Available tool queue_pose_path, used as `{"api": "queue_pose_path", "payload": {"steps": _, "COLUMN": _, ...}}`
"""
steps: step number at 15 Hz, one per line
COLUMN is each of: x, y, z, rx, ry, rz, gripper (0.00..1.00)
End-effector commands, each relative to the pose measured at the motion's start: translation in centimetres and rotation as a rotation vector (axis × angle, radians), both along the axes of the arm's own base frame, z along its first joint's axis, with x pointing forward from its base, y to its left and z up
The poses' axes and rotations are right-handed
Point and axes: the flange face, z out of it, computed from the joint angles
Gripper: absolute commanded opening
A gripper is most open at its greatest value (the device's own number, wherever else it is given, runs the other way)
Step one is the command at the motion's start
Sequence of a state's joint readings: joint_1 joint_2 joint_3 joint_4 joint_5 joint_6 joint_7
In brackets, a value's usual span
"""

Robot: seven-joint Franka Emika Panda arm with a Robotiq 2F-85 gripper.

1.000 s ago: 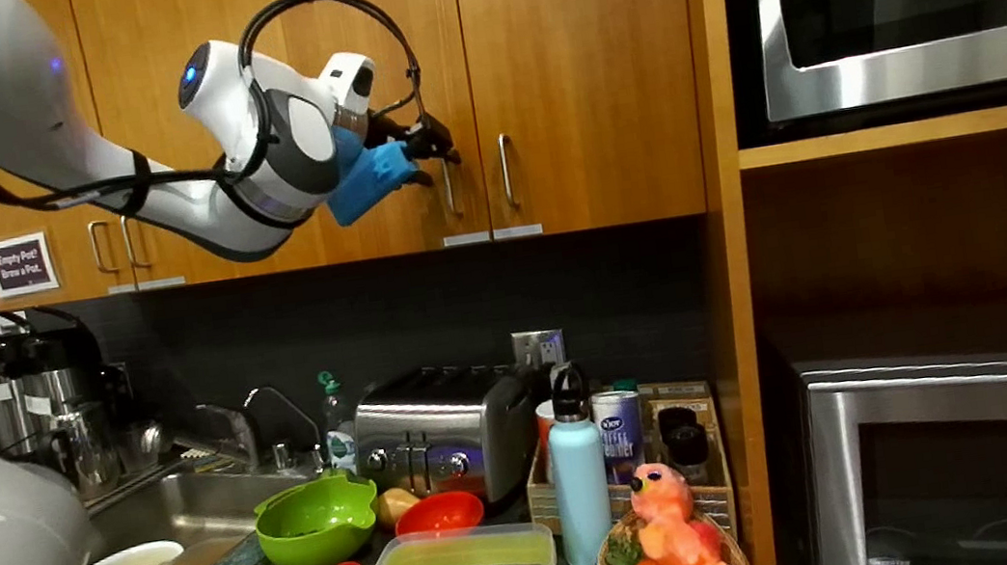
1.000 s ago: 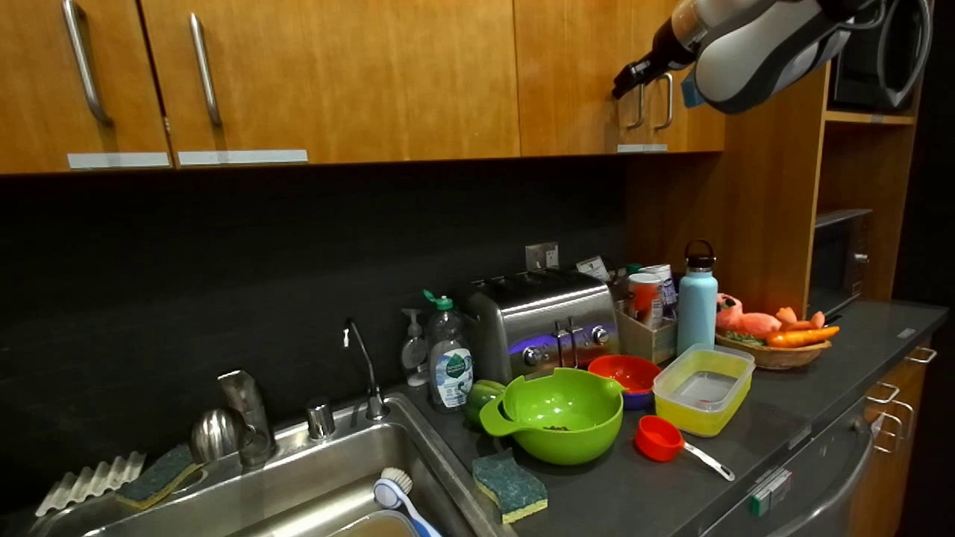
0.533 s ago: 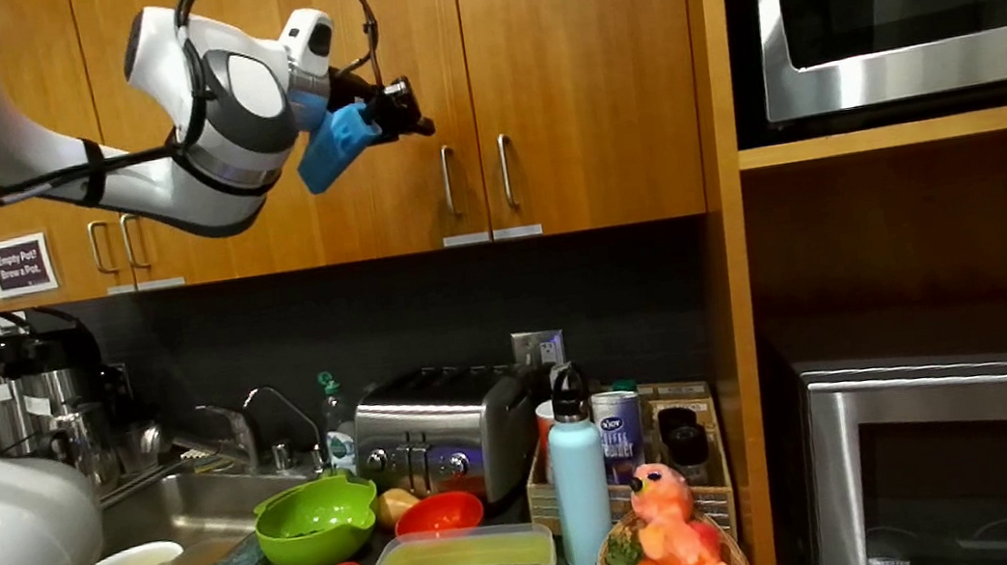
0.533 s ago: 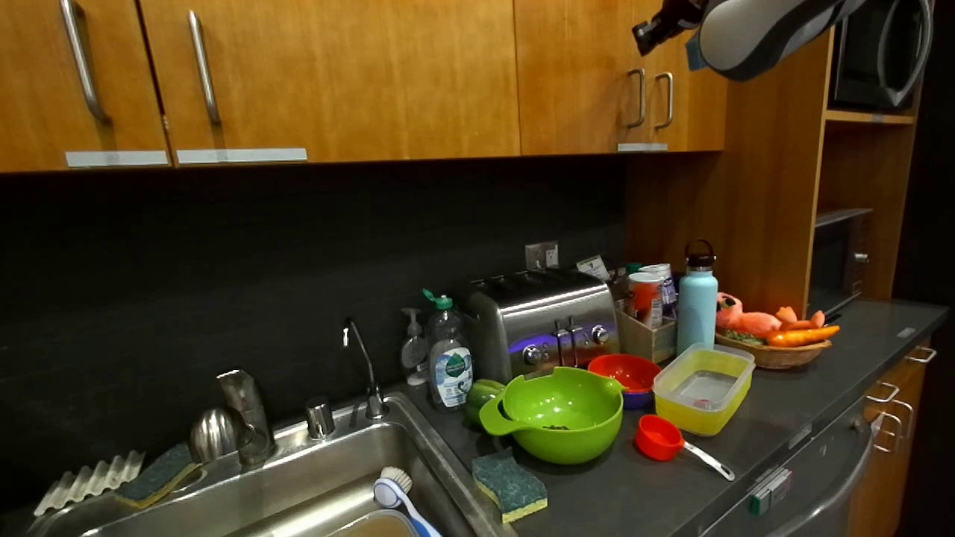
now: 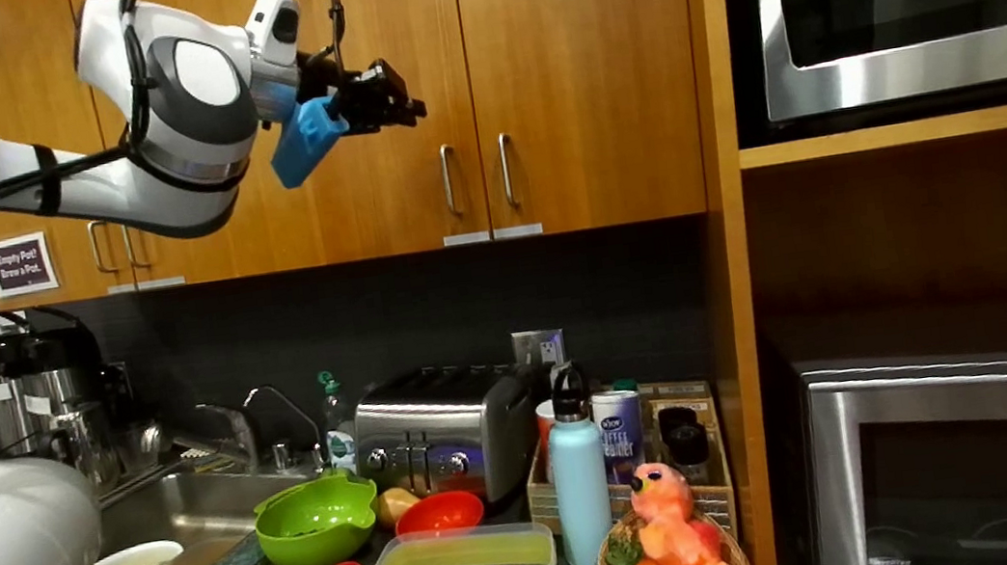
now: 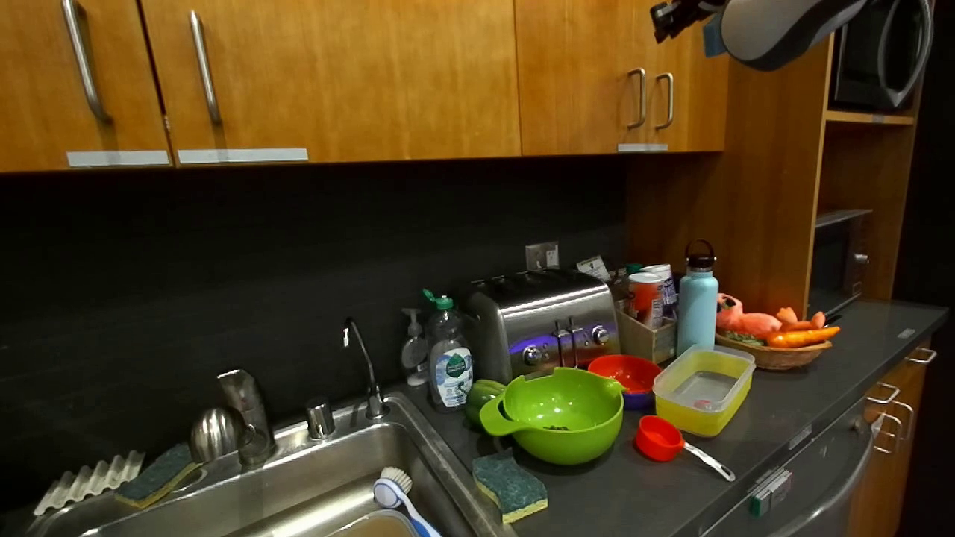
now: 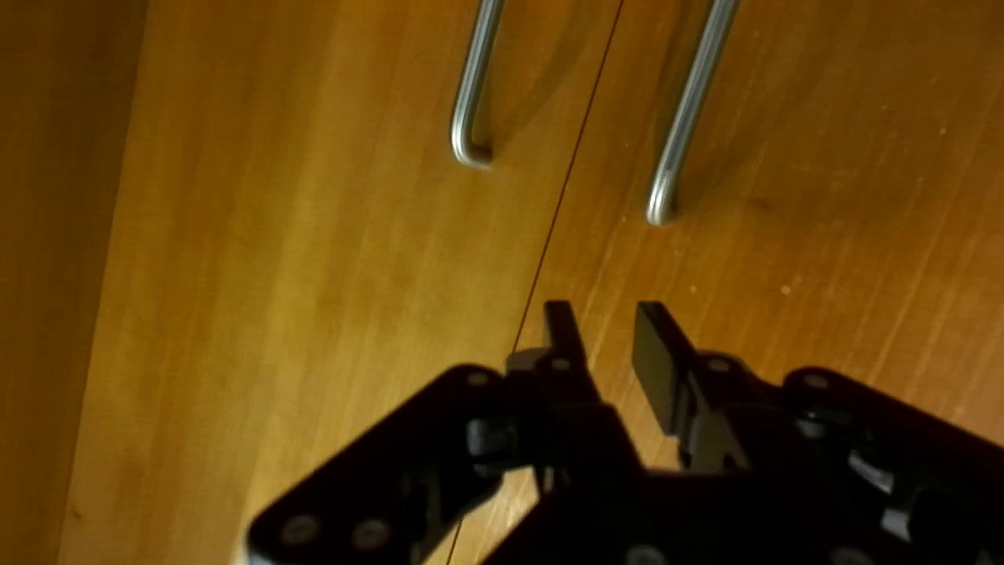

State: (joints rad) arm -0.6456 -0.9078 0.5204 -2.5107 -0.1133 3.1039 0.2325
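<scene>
High up at the cupboard doors [image 5: 582,68], the fingers [image 7: 565,337] hang in mid-air, parted by a slim gap, and there's nothing between them! One handle [image 5: 450,183] and a twin handle [image 5: 507,173] are right there on the doors, and in both exterior views the fingers sit higher than the pair, clear of each. Do the tips brush the door? I can't tell from where I'm standing!

Now the score, as I judge it: nothing shows as done. Both doors are closed, just a thin dark line where they meet, neither handle is held, and a grip of any kind is left to make. A blue block [image 5: 308,143] sits just behind the fingers, and it looks to me like part of the rig rather than a catch.

Down below, well apart from the action, what a crowd on the table [image 6: 597,500]: a green bowl [image 6: 589,440], a sponge [image 6: 511,477] just beside the sink [image 6: 448,464], a red bowl [image 6: 625,371] behind, a yellow tub [image 6: 709,421], a red scoop [image 6: 660,440] lying in front, a pale blue bottle [image 6: 697,313] upright, and a basket [image 6: 783,359] with a pink toy [image 6: 757,323] and a carrot [image 6: 804,338], all of it out of the fingers' touch
</scene>
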Motion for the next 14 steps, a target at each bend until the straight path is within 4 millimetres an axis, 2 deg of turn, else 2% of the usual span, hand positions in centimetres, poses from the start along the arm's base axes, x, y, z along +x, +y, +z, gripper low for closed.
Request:
{"api": "queue_pose_path", "payload": {"steps": 1, "x": -0.3, "y": -0.8, "z": -2.1, "rx": 0.054, "ry": 0.025, "rz": -0.014, "gripper": 0.56}}
{"api": "queue_pose_path", "payload": {"steps": 4, "x": 0.0, "y": -1.0, "z": -3.1, "rx": 0.088, "ry": 0.037, "rz": -0.013, "gripper": 0.77}}
{"api": "queue_pose_path", "payload": {"steps": 7, "x": 0.8, "y": -0.8, "z": -3.1, "rx": 0.09, "ry": 0.042, "rz": -0.003, "gripper": 0.98}}
{"api": "queue_pose_path", "payload": {"steps": 14, "x": 3.5, "y": -0.4, "z": -3.8, "rx": 0.089, "ry": 0.058, "rz": 0.047, "gripper": 1.0}}
